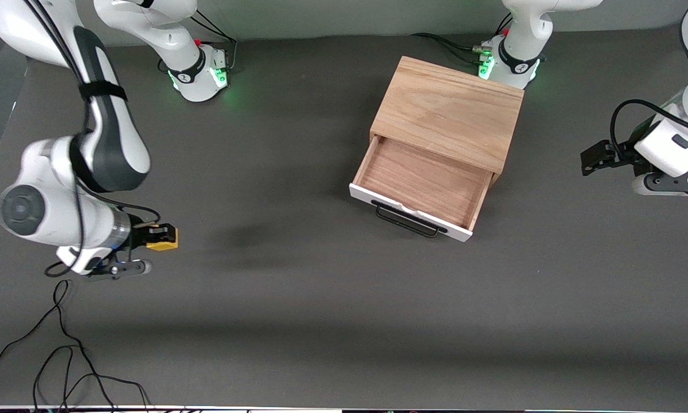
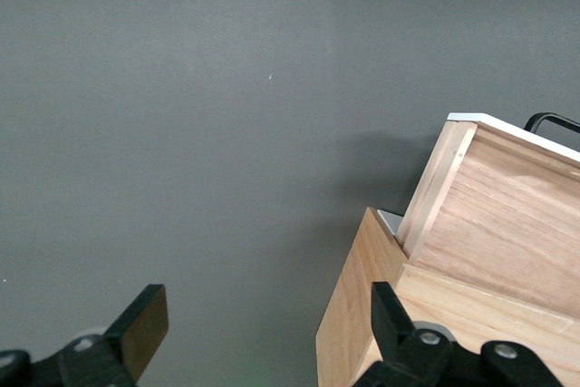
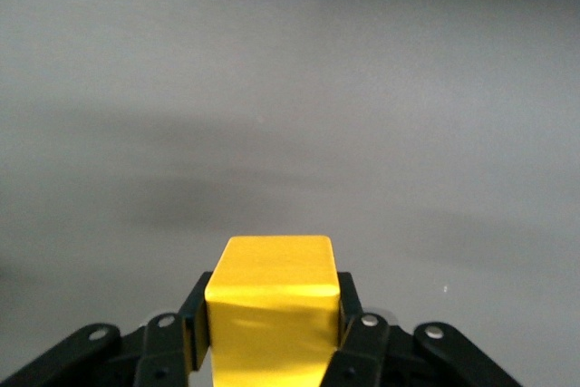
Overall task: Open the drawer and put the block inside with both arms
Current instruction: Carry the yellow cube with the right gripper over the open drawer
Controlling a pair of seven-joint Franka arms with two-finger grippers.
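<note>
The drawer [image 1: 418, 180] is pulled out of the light oak box [image 1: 450, 112], its white front panel and black bar handle [image 1: 407, 221] toward the front camera; its tray is bare. The box and drawer corner also show in the left wrist view [image 2: 489, 251]. My right gripper [image 1: 161, 237] is shut on the yellow block [image 1: 163, 244] at the right arm's end of the table, far from the drawer. The right wrist view shows the block [image 3: 272, 301] clamped between the fingers. My left gripper [image 1: 593, 158] is open and empty, beside the box at the left arm's end.
Black cables [image 1: 63, 355] lie on the dark mat near the front edge at the right arm's end. The two green-lit arm bases [image 1: 203, 71] stand along the edge farthest from the front camera, one right next to the box.
</note>
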